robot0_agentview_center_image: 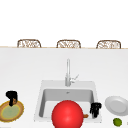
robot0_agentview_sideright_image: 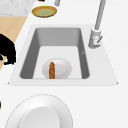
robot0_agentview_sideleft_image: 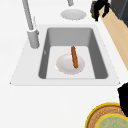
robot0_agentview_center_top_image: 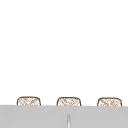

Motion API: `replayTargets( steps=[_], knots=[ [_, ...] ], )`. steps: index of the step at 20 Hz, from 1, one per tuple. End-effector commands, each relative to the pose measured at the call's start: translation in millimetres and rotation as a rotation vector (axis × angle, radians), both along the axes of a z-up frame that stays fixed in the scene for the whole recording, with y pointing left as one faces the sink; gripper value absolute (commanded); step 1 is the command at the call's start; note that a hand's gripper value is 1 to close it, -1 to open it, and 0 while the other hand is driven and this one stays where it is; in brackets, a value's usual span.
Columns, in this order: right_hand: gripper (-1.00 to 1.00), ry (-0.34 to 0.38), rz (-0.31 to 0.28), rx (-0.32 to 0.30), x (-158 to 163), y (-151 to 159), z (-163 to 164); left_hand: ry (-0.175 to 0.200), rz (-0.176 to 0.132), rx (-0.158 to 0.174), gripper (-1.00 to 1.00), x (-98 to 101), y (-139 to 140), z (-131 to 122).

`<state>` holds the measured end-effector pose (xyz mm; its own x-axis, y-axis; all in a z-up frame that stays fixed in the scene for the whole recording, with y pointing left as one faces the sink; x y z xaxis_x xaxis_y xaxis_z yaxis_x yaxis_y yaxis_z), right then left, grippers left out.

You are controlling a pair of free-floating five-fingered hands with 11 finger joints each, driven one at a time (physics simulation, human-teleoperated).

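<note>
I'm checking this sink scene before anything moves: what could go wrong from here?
1. The sausage lies across a small white plate in the sink basin; it looks free to roll off if nudged.
2. The left hand hangs over the rim of the yellow plate; dropping could tip it.
3. The right hand sits at the sink's front right edge and might clip it.
</note>
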<state>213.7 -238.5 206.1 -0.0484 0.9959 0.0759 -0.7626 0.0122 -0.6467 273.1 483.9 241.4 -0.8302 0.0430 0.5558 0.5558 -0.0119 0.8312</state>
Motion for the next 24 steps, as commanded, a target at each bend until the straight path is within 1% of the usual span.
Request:
replayTargets(
  steps=[1,2,3,4,5,7,9,10,12,16,17,18,19,20,21,23,24],
  knots=[
    [0.00,0.000,0.000,0.000,0,0,0,-0.010,0.019,-0.027,1.00,-9.6,29,-21],
    [0.00,0.000,0.000,0.000,0,0,0,-0.023,0.012,-0.050,1.00,-7.6,34,-33],
    [0.00,0.000,0.000,0.000,0,0,0,-0.022,0.006,-0.055,1.00,-5.6,38,-40],
    [0.00,0.000,0.000,0.000,0,0,0,-0.028,0.015,-0.058,1.00,-6.0,45,-48],
    [0.00,0.000,0.000,0.000,0,0,0,-0.030,0.027,-0.058,1.00,-6.1,51,-56],
    [0.00,0.000,0.000,0.000,0,0,0,-0.028,0.057,-0.060,1.00,0.3,58,-72],
    [0.00,0.000,0.000,0.000,0,0,0,-0.016,0.102,-0.042,1.00,6.1,55,-89],
    [0.00,0.000,0.000,0.000,0,0,0,-0.017,0.104,-0.045,1.00,8.3,58,-98],
    [0.00,0.000,0.000,0.000,0,0,0,-0.020,0.102,-0.066,1.00,16.4,60,-114],
    [0.00,0.000,0.000,0.000,0,0,0,-0.021,0.097,-0.074,1.00,30.9,63,-146],
    [0.00,0.000,0.000,0.000,0,0,0,-0.025,0.096,-0.080,1.00,34.0,64,-150],
    [0.00,0.000,0.000,0.000,0,0,0,-0.021,0.100,-0.083,1.00,34.3,65,-150],
    [0.00,0.000,0.000,0.000,0,0,0,-0.019,0.108,-0.081,1.00,32.3,66,-150],
    [0.00,0.000,0.000,0.000,0,0,0,-0.025,0.115,-0.074,1.00,29.0,67,-150],
    [0.00,0.000,0.000,0.000,0,0,0,-0.030,0.114,-0.081,1.00,27.5,69,-149],
    [0.00,0.000,0.000,0.000,0,0,0,-0.047,0.104,-0.089,1.00,24.0,75,-143],
    [0.00,0.000,0.000,0.000,0,0,0,-0.013,0.064,-0.089,1.00,17.6,76,-134]
  ],
)
